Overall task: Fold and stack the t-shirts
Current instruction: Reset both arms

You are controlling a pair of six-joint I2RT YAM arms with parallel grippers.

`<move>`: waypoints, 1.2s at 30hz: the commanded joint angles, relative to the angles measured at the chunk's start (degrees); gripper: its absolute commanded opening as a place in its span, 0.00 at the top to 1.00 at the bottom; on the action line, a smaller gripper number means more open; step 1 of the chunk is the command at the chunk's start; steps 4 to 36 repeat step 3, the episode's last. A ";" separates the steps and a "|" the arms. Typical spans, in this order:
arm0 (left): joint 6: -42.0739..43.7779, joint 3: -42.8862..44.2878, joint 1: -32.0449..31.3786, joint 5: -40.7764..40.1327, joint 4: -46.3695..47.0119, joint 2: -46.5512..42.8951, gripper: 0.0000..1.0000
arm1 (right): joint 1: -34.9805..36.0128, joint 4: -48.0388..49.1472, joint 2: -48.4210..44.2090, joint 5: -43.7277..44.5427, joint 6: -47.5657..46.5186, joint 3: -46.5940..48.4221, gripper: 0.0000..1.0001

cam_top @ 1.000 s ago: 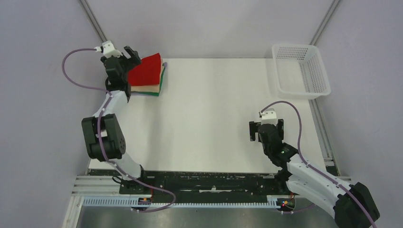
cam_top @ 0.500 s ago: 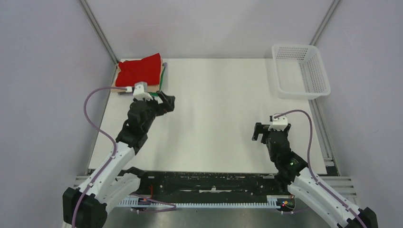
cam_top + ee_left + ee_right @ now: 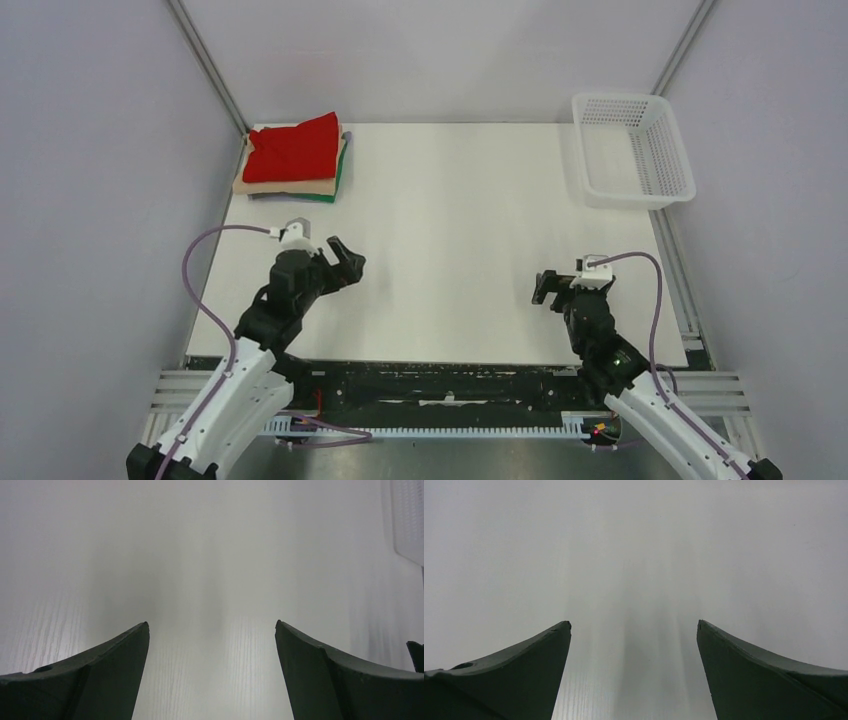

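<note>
Four folded t-shirts lie stacked at the table's far left corner: the red t-shirt [image 3: 293,151] on top, the beige t-shirt [image 3: 285,186] under it, then the dark green t-shirt [image 3: 338,180] and a grey-lavender one at the bottom, only their edges showing. My left gripper [image 3: 345,262] is open and empty over bare table at the near left, well away from the stack. In the left wrist view only tabletop shows between its fingers. My right gripper [image 3: 548,286] is open and empty at the near right; the right wrist view [image 3: 634,624] shows only tabletop between its fingers.
A white plastic mesh basket [image 3: 652,187] stands at the far right corner, and its edge shows in the left wrist view [image 3: 407,520]. The white table [image 3: 450,220] ends at metal rails on both sides and a black rail at the near edge.
My left arm has pulled back from the stack at the far left corner to the near left, leaving the red shirt on top. My right gripper has barely moved.
</note>
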 commanded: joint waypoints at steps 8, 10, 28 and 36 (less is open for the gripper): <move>-2.60 0.25 -0.10 -3.12 -1.90 -0.72 0.00 | -0.01 1.69 -0.28 -0.99 0.97 -0.58 0.02; -2.60 0.25 -0.10 -3.12 -1.90 -0.72 0.00 | -0.01 1.69 -0.28 -0.99 0.97 -0.58 0.02; -2.60 0.25 -0.10 -3.12 -1.90 -0.72 0.00 | -0.01 1.69 -0.28 -0.99 0.97 -0.58 0.02; -2.60 0.25 -0.10 -3.12 -1.90 -0.72 0.00 | -0.01 1.69 -0.28 -0.99 0.97 -0.58 0.02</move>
